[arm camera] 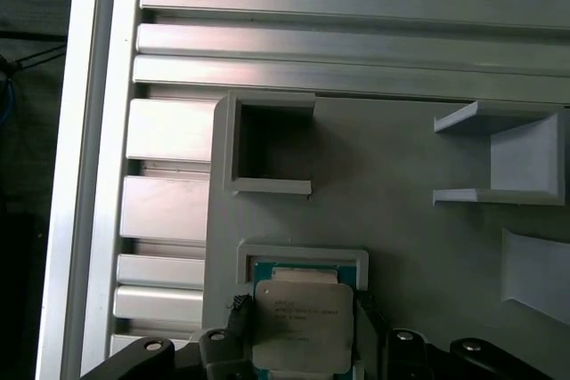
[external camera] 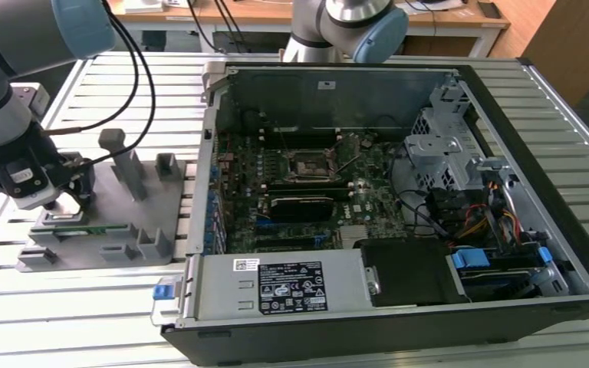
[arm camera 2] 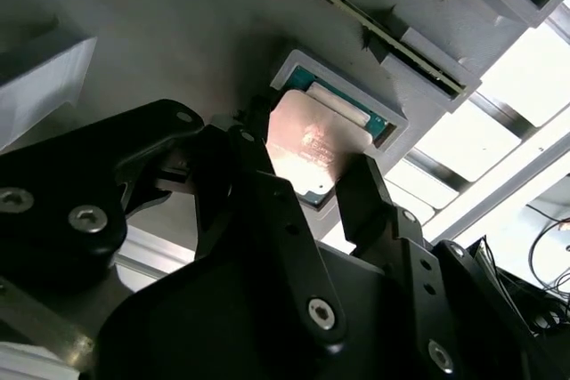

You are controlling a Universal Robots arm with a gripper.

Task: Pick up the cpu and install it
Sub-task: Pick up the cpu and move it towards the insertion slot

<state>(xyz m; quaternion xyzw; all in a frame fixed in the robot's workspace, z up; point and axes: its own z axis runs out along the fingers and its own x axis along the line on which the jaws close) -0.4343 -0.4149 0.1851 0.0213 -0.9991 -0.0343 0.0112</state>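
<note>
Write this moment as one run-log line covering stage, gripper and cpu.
stage: pick-up | gripper: low at cpu, exterior view's left | cpu: in grey fixture pocket, not installed

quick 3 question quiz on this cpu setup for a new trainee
1. Fill in: in the exterior view, the grey fixture lies on the computer case's ____ side.
2. True or false: the cpu lies inside the case.
3. The gripper is above: A the fixture, B the case, C neither.
Key: 1 left; 2 false; 3 A.
</note>
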